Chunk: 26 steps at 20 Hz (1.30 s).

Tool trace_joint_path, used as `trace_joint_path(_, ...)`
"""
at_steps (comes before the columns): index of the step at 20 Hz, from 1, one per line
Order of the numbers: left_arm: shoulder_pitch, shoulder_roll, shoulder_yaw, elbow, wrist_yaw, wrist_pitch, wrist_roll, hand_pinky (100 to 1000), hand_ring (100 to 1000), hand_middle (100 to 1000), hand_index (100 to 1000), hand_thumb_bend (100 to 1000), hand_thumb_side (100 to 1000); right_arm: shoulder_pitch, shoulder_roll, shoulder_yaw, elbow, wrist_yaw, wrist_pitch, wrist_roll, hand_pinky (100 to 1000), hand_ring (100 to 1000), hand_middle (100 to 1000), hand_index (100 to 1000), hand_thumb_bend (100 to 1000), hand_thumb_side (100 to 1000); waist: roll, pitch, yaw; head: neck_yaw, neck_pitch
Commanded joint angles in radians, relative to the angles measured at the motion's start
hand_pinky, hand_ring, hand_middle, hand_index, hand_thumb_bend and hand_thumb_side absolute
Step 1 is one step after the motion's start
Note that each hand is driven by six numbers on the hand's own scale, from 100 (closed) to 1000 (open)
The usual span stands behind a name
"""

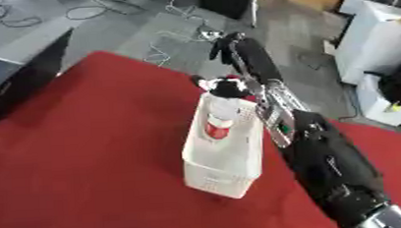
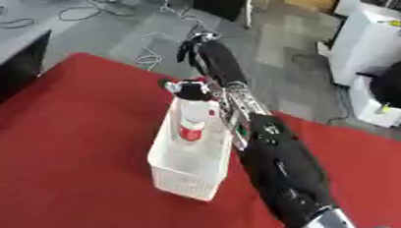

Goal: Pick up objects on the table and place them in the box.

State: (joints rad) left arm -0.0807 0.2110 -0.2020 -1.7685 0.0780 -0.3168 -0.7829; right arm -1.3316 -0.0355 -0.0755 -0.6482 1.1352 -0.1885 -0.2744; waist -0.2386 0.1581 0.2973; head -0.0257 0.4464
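Note:
A white bottle (image 1: 221,116) with a red label stands upright in the far end of the white box (image 1: 209,177), which sits on the red table (image 1: 77,157). My right arm comes in from the lower right and passes along the box's right side. Its hand (image 1: 225,46) is over the far end of the box, with its thumb across the top of the bottle. My left hand shows in neither view.
Beyond the red table lies grey floor with loose cables (image 1: 170,39). A dark monitor (image 1: 21,81) stands off the table's left edge. White cabinets and boxes (image 1: 372,43) stand at the right.

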Motion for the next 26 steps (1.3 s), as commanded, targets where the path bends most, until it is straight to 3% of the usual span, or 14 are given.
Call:
trace_joint_path(1, -0.002, 0.010, 0.005, -0.021, -0.001, -0.107, -0.097, 762, 827, 683, 983, 117, 799, -0.036, -0.040, 0.011, -0.032, -0.012, -0.014, 0.001, 422, 452, 392, 559, 612, 384, 0.013, -0.019, -0.009, 0.004, -0.004)
trace_joint_path(6, 0.008, 0.022, 0.010, -0.029, 0.004, -0.116, -0.090, 761, 827, 683, 982, 106, 791, -0.026, -0.060, 0.042, -0.055, -0.043, -0.044, 0.029, 423, 456, 393, 560, 622, 386, 0.022, -0.021, -0.051, 0.016, -0.001)
trace_joint_path(20, 0.049, 0.014, 0.007, -0.054, 0.030, -0.150, -0.094, 762, 826, 683, 980, 100, 778, 0.078, -0.138, 0.085, -0.113, -0.106, -0.061, 0.086, 424, 468, 409, 600, 690, 364, 0.119, -0.025, -0.209, 0.016, 0.004)
trace_joint_path(23, 0.058, 0.006, 0.009, -0.057, 0.026, -0.160, -0.094, 762, 826, 683, 980, 100, 781, 0.122, -0.180, 0.112, -0.164, -0.134, -0.077, 0.130, 511, 550, 513, 695, 777, 570, 0.142, -0.020, -0.241, 0.006, 0.006)
trace_joint_path(24, 0.060, 0.004, 0.010, -0.058, 0.023, -0.164, -0.094, 762, 826, 683, 980, 100, 780, 0.136, -0.193, 0.121, -0.187, -0.145, -0.085, 0.147, 499, 536, 499, 682, 764, 532, 0.147, -0.019, -0.247, 0.005, 0.006)
trace_joint_path(25, 0.062, 0.001, 0.010, -0.058, 0.020, -0.168, -0.095, 762, 826, 682, 980, 100, 784, 0.154, -0.209, 0.133, -0.210, -0.155, -0.094, 0.166, 587, 637, 614, 773, 861, 676, 0.155, -0.015, -0.260, 0.002, 0.007)
trace_joint_path(26, 0.064, -0.002, 0.010, -0.059, 0.016, -0.173, -0.095, 762, 826, 682, 980, 100, 784, 0.172, -0.224, 0.144, -0.235, -0.168, -0.105, 0.187, 602, 657, 636, 789, 882, 698, 0.162, -0.011, -0.272, 0.001, 0.008)
